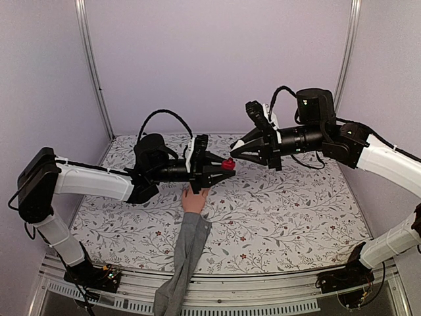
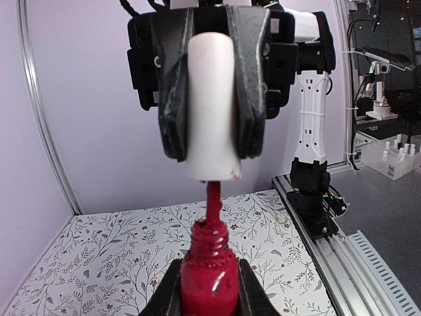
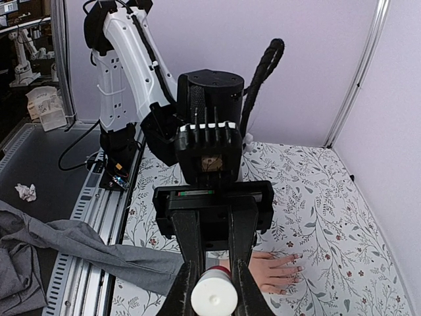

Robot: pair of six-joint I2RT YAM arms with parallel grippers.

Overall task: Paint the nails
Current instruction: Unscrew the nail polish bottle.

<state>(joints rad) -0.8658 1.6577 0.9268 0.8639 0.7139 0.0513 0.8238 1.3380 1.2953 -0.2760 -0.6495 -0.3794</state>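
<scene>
Step in hand: loading the brush. Left tool [image 2: 209, 293] pinches red polish bottle [image 2: 209, 273]. Right tool [image 3: 214, 286] pinches white cap [image 2: 212, 112], with brush stem [image 2: 214, 201] in the bottle neck. Mannequin hand [image 3: 275, 272] lies flat on worktop [image 3: 316, 197] beneath, nails [image 3: 299, 257] facing up. Next, as I judge it: lift brush clear, then lower it onto a nail.

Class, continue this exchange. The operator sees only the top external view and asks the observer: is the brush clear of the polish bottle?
Observer: No. The left wrist view shows the red brush stem dipping into the neck of the polish bottle.
Operator: What holds the cap?
Observer: The right pincer is shut on the white cap, seen end-on in the right wrist view.
Operator: Any red on the nails?
Observer: In the right wrist view, the nails of the mannequin hand look pale; I see no red.
</scene>
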